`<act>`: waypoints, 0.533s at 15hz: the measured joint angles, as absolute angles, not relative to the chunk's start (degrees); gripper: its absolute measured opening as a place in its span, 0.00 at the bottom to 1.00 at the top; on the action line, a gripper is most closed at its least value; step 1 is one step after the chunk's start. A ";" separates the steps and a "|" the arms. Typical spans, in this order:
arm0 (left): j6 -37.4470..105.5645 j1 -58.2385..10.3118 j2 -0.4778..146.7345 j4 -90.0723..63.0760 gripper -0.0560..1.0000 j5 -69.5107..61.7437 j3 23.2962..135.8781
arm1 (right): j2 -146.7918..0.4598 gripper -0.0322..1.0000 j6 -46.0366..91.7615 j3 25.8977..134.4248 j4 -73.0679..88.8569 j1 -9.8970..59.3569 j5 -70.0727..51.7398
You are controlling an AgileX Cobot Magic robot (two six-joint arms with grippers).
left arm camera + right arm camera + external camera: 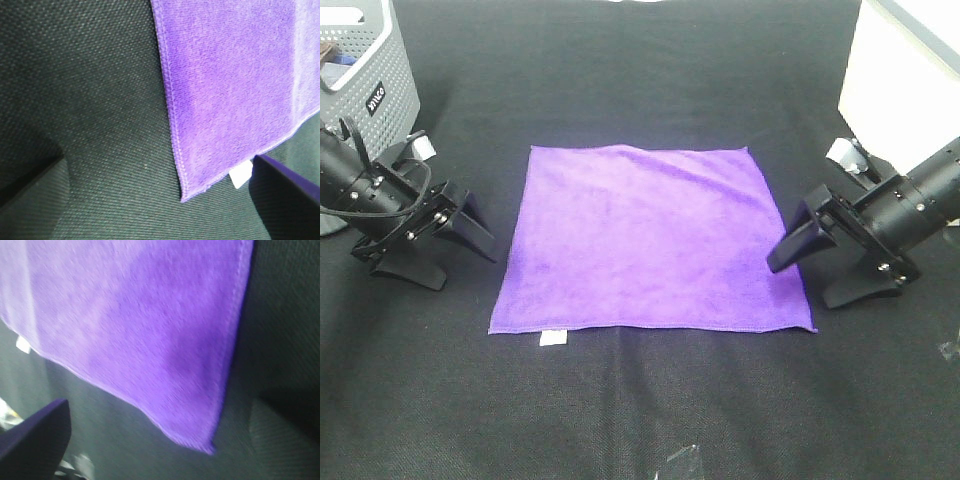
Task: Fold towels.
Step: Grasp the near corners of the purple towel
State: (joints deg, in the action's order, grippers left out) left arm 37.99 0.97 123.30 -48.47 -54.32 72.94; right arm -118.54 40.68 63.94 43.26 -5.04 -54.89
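Towel lies flat on bench; left hand and right hand, both wide open and empty, flank it and should pinch the near corners evenly together.

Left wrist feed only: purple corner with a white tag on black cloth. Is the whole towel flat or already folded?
Observer: Unfolded. The towel lies spread as one square on the black table.
Operator: Other arm?
Observer: The right end effector is open at the towel's right edge, one finger over the cloth, holding nothing.
Operator: Anything behind my arm?
Observer: A grey perforated basket stands behind the left end effector, at the table's far left.
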 joint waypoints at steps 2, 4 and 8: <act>37.99 0.97 123.42 -48.93 0.91 -54.43 72.94 | -116.88 0.93 39.13 63.94 41.08 -5.04 -54.83; 37.99 0.97 123.76 -49.79 0.91 -54.60 72.94 | -117.40 0.93 39.08 63.94 40.28 -5.04 -53.40; 38.39 0.97 125.42 -51.28 0.91 -57.01 73.51 | -119.29 0.93 40.28 64.11 41.88 -5.21 -52.88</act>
